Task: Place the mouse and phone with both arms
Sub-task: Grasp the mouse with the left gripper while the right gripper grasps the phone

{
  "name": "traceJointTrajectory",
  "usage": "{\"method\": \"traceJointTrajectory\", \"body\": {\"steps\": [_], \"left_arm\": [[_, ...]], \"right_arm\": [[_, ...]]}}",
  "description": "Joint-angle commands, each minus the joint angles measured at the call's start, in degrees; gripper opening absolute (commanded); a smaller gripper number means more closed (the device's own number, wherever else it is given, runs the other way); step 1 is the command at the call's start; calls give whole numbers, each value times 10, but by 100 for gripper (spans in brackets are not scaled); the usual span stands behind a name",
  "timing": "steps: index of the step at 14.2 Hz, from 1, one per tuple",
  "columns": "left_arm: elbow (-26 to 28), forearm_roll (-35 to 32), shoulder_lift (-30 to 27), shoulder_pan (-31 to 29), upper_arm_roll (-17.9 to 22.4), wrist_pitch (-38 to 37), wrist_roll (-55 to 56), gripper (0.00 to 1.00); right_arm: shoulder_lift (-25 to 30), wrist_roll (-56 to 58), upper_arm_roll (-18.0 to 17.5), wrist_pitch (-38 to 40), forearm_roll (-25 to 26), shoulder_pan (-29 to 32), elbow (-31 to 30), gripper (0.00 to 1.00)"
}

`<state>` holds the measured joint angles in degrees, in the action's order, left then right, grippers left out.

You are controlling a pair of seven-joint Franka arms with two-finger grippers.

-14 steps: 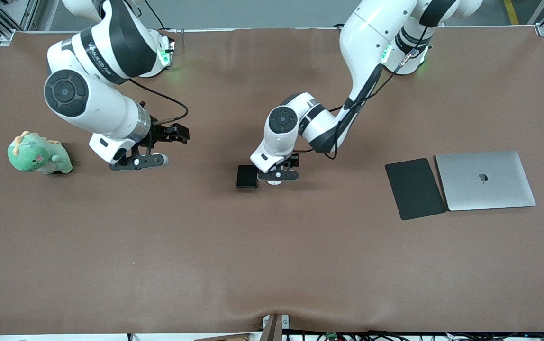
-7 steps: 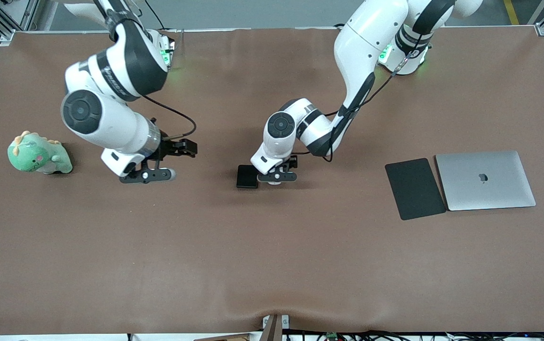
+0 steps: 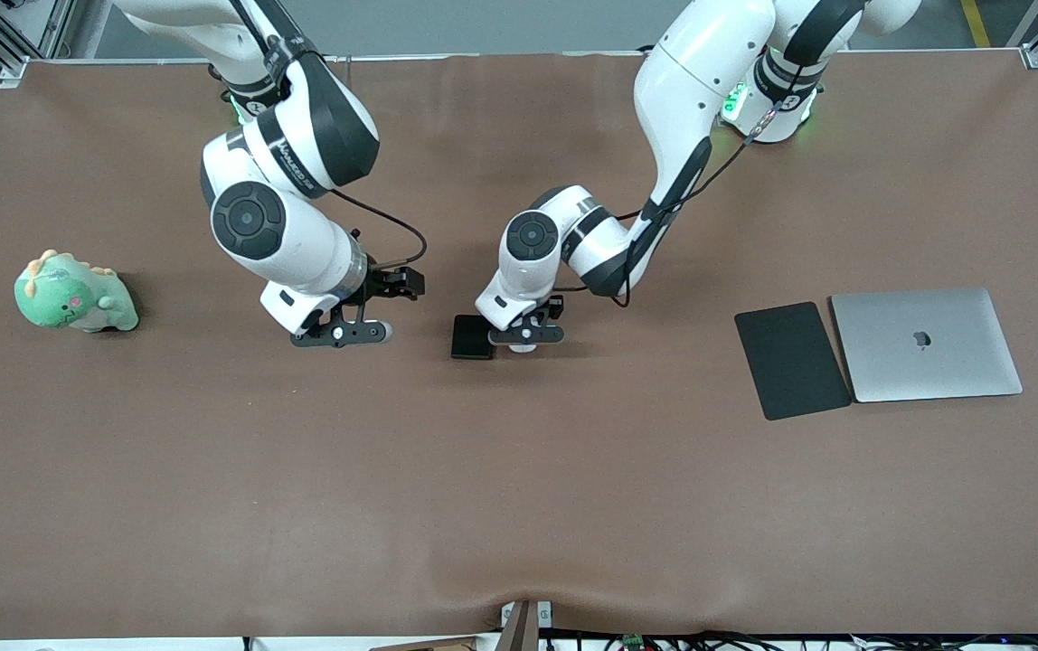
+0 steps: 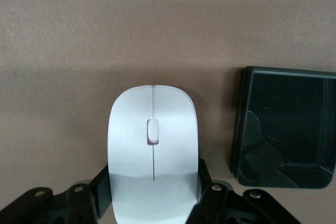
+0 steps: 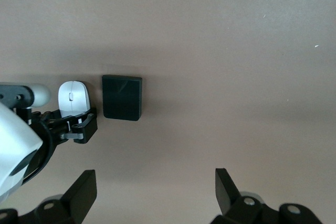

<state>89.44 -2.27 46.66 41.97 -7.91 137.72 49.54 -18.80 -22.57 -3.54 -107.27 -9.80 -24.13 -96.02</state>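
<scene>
Mouse [image 4: 152,145], small, white, glossy and oval, pinched across its width at the rear end by the left gripper [image 4: 152,188], one black finger [image 4: 102,191] pressed on each flank. Gripped well back, with most of the shell sticking out past the fingertips. Sits low over the brown table cover [image 3: 519,506], near mid-table, just beside the phone [image 4: 286,129], a stubby black glossy slab with rounded corners, and apart from it by a thin strip of cloth. Lies toward the left arm's end from that slab. Cannot tell whether lifted clear of the cloth or resting on it.

For a clean step: raise straight up first and keep the shell level, since a hold this far back on a slick body looks likely to let the nose droop or slip. Avoid swinging toward the slab while low. Then carry toward the flat matte-black mouse pad [image 3: 792,360] beside the closed silver laptop [image 3: 926,344] at the left arm's end, probably the target.

Long axis marked by the thin seam and the scroll wheel, running parallel to the slab's longer edges. Wheel end pointing away from the fingers, apparently toward the front camera, judging by the white sliver below the gripper bar in that view.

Right gripper [image 3: 343,336] hanging over bare cloth toward the right arm's end from the slab, spread wide and empty, with the slab ahead of it in its wrist view.
</scene>
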Motion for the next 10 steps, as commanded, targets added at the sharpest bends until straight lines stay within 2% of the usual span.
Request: {"method": "traceJointTrajectory", "body": {"steps": [1, 6, 10], "left_arm": [[-3, -4, -3, 8, 9, -14, 14, 34], [-3, -40, -74, -29, 11, -111, 2, 31], [-4, -40, -132, -98, 10, -149, -48, 31]], "right_arm": [[-12, -9, 0, -7, 14, 0, -5, 100], [-48, -53, 0, -47, 20, -7, -7, 100], [-107, -111, 0, -151, 22, -31, -3, 100]]}}
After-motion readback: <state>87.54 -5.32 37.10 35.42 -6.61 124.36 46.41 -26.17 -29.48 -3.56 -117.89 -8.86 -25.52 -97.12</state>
